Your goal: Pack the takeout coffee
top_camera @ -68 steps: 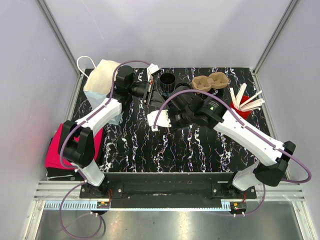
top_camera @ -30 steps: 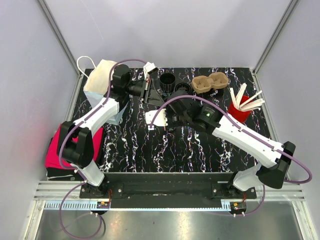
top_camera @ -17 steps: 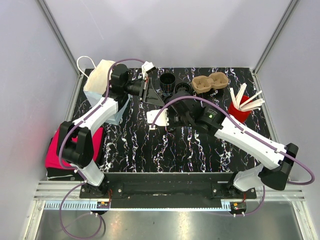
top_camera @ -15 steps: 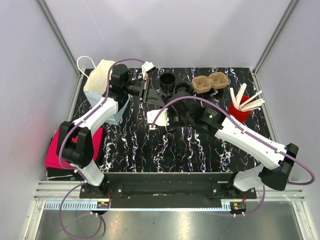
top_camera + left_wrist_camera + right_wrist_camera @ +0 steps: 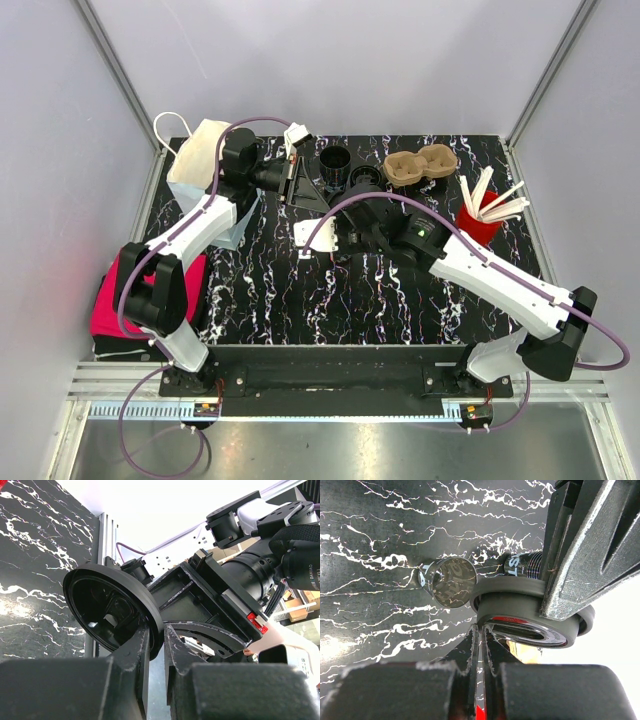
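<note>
Cream paper bag with white handles (image 5: 200, 150) sits far left of the brown moulded-pulp two-cup carrier (image 5: 421, 165), probably the final container. Black open cup (image 5: 335, 160) stands just left of the carrier. Left gripper (image 5: 156, 632) pinches the black round plastic lid (image 5: 107, 607) by its rim, tilted on edge just in front of that cup, likely for capping. Right gripper (image 5: 480, 627), near-left of the carrier, is pressed together, seemingly empty. Both wrist views show the rim pinch.

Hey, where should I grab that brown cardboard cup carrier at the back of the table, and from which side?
Take the cup carrier by its rim, probably from straight above. It lies flat with both wells open upward, so one finger can drop into a well and the other outside its wall.
</note>
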You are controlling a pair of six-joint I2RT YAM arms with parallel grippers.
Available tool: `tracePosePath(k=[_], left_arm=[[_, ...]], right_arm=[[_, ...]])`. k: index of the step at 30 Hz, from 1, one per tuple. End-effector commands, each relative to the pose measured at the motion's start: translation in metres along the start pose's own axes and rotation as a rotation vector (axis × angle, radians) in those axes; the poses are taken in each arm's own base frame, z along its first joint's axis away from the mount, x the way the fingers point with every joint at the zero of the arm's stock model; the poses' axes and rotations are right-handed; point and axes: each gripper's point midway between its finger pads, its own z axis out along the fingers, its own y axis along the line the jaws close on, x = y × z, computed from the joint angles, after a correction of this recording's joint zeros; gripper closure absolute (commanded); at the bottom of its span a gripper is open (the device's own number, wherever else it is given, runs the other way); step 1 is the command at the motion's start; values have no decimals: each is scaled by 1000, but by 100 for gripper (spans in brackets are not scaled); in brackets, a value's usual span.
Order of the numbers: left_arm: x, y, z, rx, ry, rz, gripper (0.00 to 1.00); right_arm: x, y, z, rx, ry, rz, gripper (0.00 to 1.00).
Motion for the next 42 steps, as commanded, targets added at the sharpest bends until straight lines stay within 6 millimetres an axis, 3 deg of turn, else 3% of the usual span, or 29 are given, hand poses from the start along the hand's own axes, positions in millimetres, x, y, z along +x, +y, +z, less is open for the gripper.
tracePosePath(k=[1, 5, 10, 14, 19, 23, 24, 25, 27, 31, 34, 35, 37, 38, 40, 41, 42], left_arm=[[2, -17, -4, 46, 58, 96, 100], [3, -17, -4, 43, 53, 97, 100], [1, -19, -7, 29, 31, 109, 100], [-3, -18, -13, 15, 11, 107, 100], [-6, -26, -17, 6, -6, 119, 100], [-5, -42, -18, 8, -8, 158, 100], [-5, -47, -19, 9, -7, 163, 100], [-6, -52, -20, 8, -11, 178, 100], [-6, -68, -21, 13, -6, 203, 100], [-13, -99, -22, 25, 10, 255, 100], [-18, -110, -24, 38, 55, 184, 100], [-18, -114, -25, 41, 70, 179, 100], [-21, -124, -25, 36, 72, 201, 100], [-21, -128, -25, 34, 67, 211, 100], [-24, -132, -24, 35, 57, 222, 100], [-26, -135, -24, 35, 53, 229, 100], [-28, -135, -24, 34, 50, 231, 100]], right_arm=[[-8, -10, -6, 43, -26, 19, 100], [-8, -14, -7, 55, -19, 19, 100], [-14, -28, -25, 91, -34, 32, 77], [-18, -23, -41, 51, -57, 24, 62], [-12, -14, -43, 23, -52, -10, 48], [-12, -9, -45, 1, -85, 28, 48], [-22, -6, -49, -33, -154, 54, 48], [-18, -12, -57, -30, -176, 112, 48], [-28, -16, -67, -49, -258, 153, 48], [-26, -31, -71, -14, -238, 154, 48], [-38, -45, -89, -3, -266, 146, 47], [-51, -57, -107, 20, -323, 137, 44], [-60, -56, -119, -9, -345, 109, 43], [-73, -67, -140, 19, -401, 85, 43], [-80, -67, -153, 0, -427, 46, 43], [-90, -73, -169, 20, -474, 25, 43], [-91, -72, -168, 7, -471, 5, 43]])
